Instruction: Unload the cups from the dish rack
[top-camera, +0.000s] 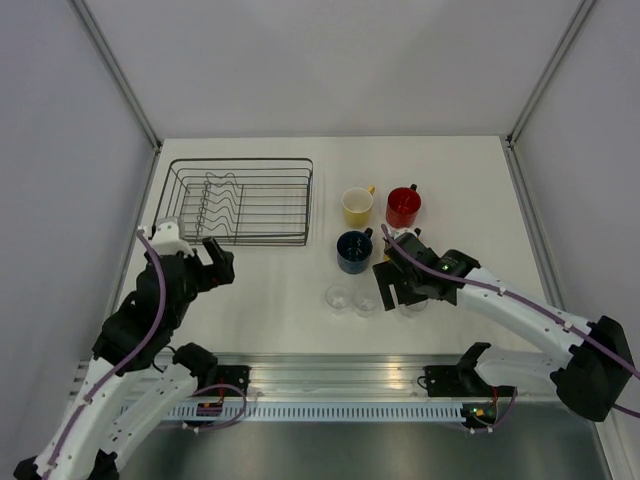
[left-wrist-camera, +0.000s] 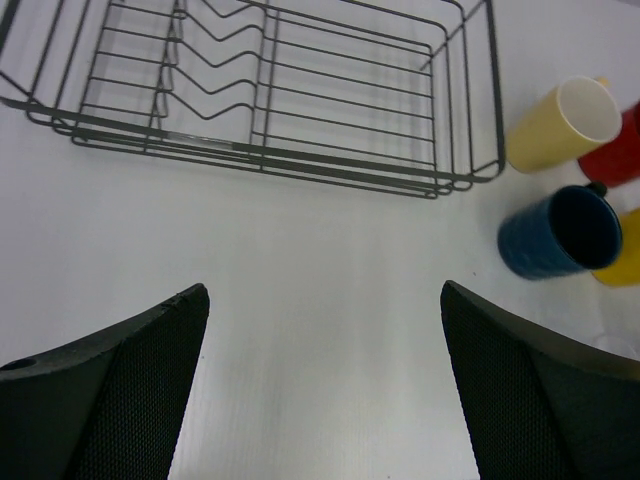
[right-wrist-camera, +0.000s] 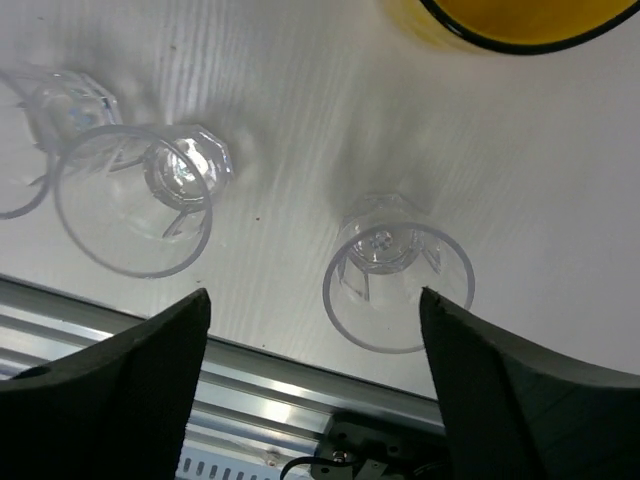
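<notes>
Right gripper, jaws open, clear glass tumbler upright between them on the worktop: rise straight up, clear of its rim.

1. The surface is white and flat.
2. A plain pale far wall stands behind it.
3. A left wall and a right wall close the sides.
4. Thin grey posts run up the far corners.
5. A silver rail lies along the near edge.
6. The light is soft and even.
</notes>
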